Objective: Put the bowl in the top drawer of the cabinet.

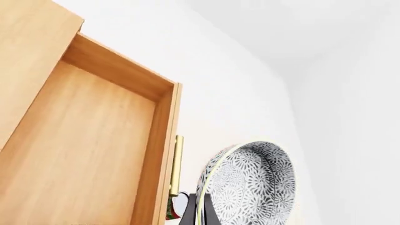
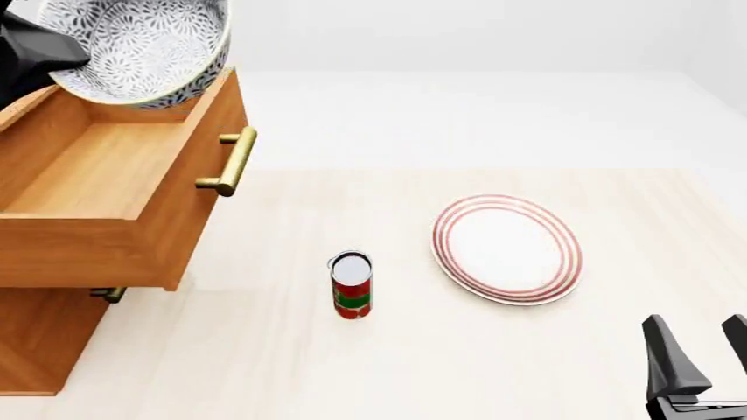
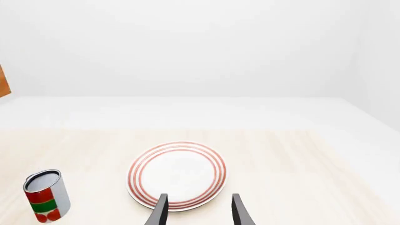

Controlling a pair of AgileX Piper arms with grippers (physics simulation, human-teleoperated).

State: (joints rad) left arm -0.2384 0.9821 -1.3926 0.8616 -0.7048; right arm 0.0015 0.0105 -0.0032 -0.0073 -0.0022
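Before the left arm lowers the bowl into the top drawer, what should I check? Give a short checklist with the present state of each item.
1. Top drawer pulled open: ok, its wooden floor shows.
2. Inside of the drawer free of objects: ok for the part that is visible.
3. Left gripper holding the bowl: ok, the fingers pinch its rim; the bowl is tilted.
4. Bowl fully above the drawer opening: cannot tell; in the front view it overlaps the far front corner.
5. Can and plate out of the path: ok, both rest on the table, away from the cabinet.
6. Right gripper clear: ok, open near the plate.
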